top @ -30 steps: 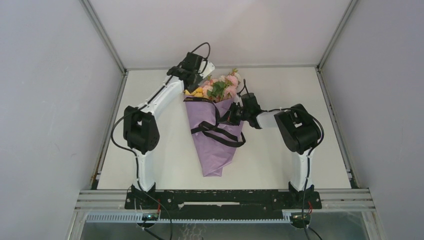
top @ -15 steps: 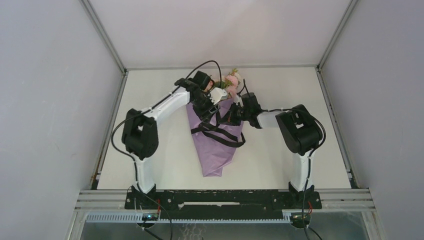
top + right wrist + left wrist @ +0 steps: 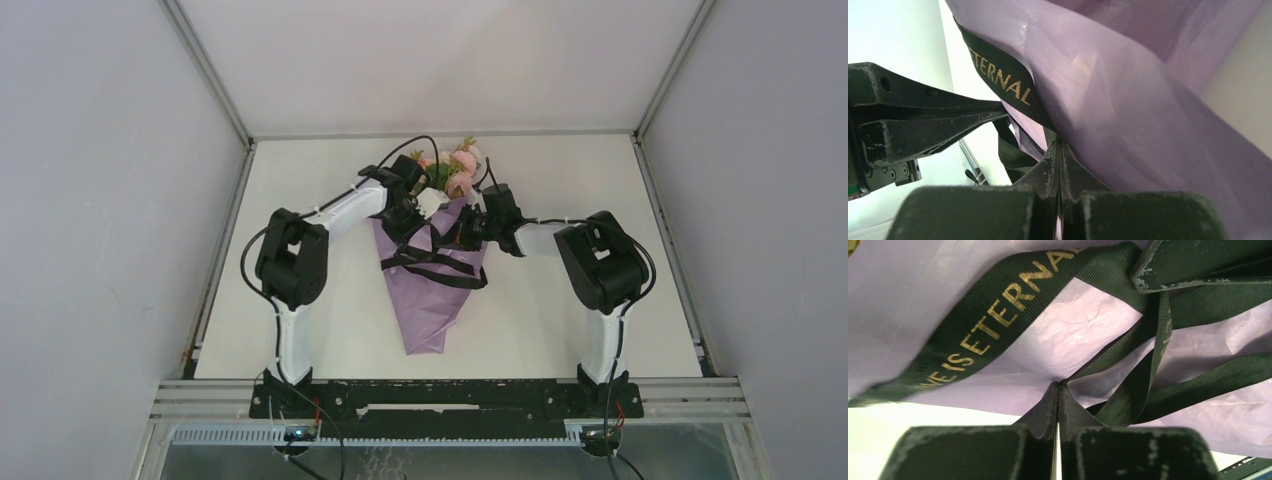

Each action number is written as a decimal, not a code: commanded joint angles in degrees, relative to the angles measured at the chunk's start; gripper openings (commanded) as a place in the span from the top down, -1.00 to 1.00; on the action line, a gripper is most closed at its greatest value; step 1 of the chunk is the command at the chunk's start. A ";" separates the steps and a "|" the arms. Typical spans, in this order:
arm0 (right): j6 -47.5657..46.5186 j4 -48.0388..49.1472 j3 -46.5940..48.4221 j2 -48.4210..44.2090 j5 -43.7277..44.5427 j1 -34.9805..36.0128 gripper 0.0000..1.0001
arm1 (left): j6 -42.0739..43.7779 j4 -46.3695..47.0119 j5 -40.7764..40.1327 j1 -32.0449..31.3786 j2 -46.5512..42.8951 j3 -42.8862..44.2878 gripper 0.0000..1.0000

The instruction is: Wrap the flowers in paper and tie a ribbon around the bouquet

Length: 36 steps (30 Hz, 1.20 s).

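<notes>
Top external view, left to right: my left pincer (image 3: 408, 222) is clenched on the black ribbon (image 3: 440, 268) at the bouquet's (image 3: 430, 300) left flank. The bouquet lies on the table (image 3: 300, 180), blooms (image 3: 455, 170) far. My right pincer (image 3: 466, 230) clenches the same ribbon opposite. Judgement: ribbon light, floppy, likely slippery; grip strands near the crossing. Lilac paper (image 3: 1073, 335) thin, crease-prone; spare the blooms.

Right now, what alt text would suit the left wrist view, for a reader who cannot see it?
The left gripper pinches a strand of the black ribbon, gold-lettered, lying across the lilac paper.
</notes>
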 commanded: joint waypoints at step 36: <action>-6.68 -5.23 1.56 1.06 -8.28 0.11 1.00 | 13.31 -2.85 -54.08 -13.17 -19.51 2.47 0.96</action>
